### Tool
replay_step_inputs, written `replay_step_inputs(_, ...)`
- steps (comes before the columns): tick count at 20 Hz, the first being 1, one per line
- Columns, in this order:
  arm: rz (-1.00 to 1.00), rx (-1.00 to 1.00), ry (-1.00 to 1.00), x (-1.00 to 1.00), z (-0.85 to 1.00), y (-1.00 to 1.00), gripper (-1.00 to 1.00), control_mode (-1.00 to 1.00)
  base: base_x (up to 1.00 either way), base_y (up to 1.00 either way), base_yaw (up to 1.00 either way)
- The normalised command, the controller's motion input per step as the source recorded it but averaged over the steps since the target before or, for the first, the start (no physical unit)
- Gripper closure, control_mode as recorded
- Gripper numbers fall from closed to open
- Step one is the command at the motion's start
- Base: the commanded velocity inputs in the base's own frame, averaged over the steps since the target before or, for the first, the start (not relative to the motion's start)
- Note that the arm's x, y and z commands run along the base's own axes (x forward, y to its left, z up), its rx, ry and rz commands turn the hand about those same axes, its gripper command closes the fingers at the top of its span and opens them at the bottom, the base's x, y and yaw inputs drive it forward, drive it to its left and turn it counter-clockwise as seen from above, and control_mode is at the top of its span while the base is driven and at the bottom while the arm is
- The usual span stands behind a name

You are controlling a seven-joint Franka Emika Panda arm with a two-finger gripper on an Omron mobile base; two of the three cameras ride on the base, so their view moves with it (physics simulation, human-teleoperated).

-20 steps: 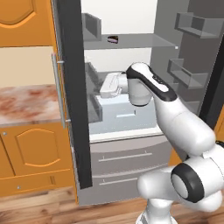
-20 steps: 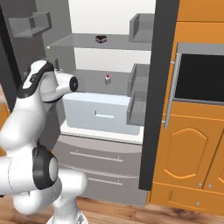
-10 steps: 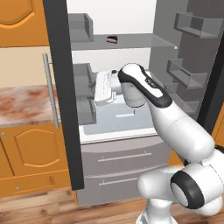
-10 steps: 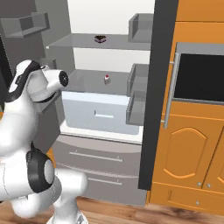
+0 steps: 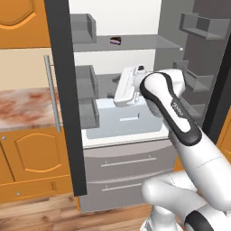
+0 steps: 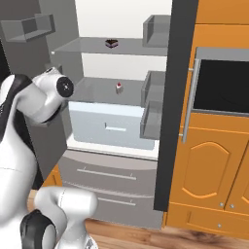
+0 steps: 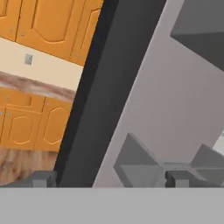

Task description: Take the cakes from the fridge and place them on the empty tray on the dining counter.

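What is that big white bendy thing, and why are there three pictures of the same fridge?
The white thing is a robot arm with a pincer at its end. Two cameras ride behind it, one to its left and one to its right, so both show the open fridge from two sides. The third camera sits on the hand itself and looks along the pincer at the left fridge door. The two small dark finger tips stand far apart, so the pincer is open and holds nothing. Inside, a chocolate cake sits on the top shelf and a white cake with a red top on the shelf below. The robot is meant to fetch both.
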Motion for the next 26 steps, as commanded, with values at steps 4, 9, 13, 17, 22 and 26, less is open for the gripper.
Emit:
replay_step_inputs(4,-0.44,-0.11,0.40,-0.19,0.57,-0.71,-1.00,-1.00,0.00,0.00,0.00)
replay_step_inputs(9,-0.47,-0.12,0.36,-0.34,0.24,-0.76,-1.00,-1.00,0.00,0.00,0.00)
replay_step_inputs(13,-0.28,-0.07,-0.03,-0.77,-0.07,-0.55,-1.00,-1.00,0.00,0.00,0.00)
replay_step_inputs(17,-0.12,-0.09,-0.25,-0.81,-0.25,-0.21,-1.00,-1.00,0.00,0.00,0.00)
replay_step_inputs(22,-0.16,-0.05,-0.28,-0.74,-0.11,-0.75,-1.00,-1.00,0.00,0.00,0.00)
replay_step_inputs(26,-0.21,0.00,-0.22,-0.54,-0.09,-0.66,-1.00,-1.00,0.00,0.00,0.00)
